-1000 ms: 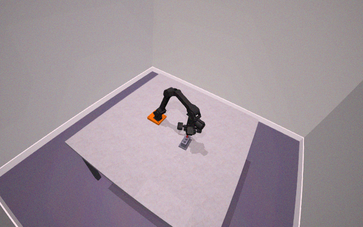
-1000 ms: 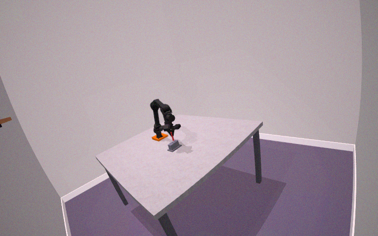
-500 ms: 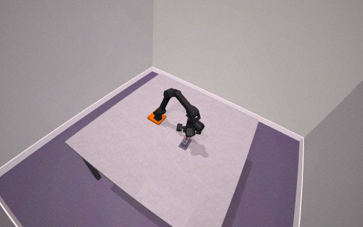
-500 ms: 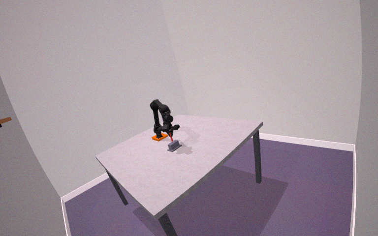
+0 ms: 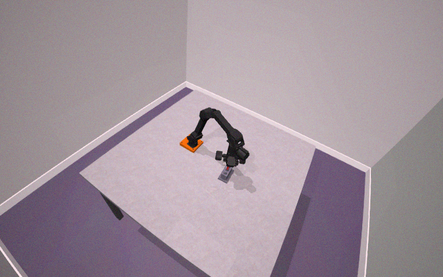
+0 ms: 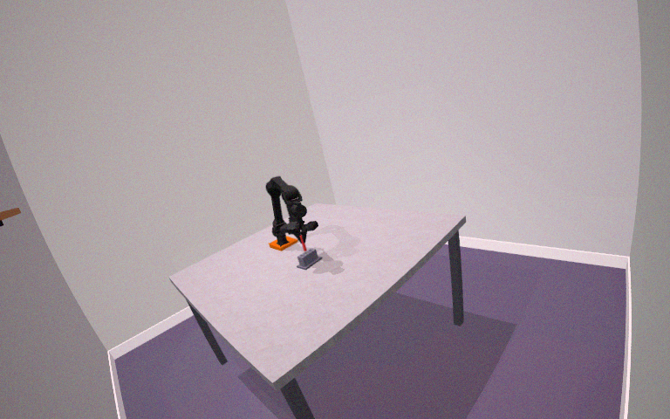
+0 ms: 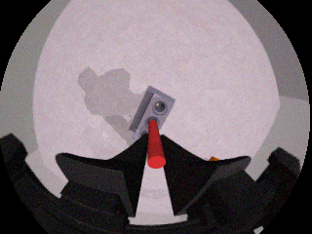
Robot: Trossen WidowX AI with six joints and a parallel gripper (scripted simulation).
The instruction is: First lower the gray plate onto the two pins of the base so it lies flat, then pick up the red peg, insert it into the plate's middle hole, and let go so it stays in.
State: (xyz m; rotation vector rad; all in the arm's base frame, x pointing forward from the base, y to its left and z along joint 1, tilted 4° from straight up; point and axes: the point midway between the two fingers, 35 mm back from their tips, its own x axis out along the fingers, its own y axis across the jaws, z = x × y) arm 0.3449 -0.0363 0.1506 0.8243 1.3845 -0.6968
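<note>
Red peg (image 7: pixel 155 144) sits clamped in my tool (image 7: pixel 156 175), pointing down just above the gray plate (image 7: pixel 154 111) on the surface (image 5: pixel 169 195), so I can line it with the middle hole.

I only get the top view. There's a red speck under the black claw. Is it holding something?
Observer: Yes. The wrist view shows the gripper shut on a red peg, clamped between dark fingers.
Operator: Where's it pointing?
Observer: At the gray plate; its tip covers the middle, one hole showing beyond.
Operator: Is it in yet?
Observer: Not fully. In the exterior view most of the peg stands above the plate, tilted.
</note>
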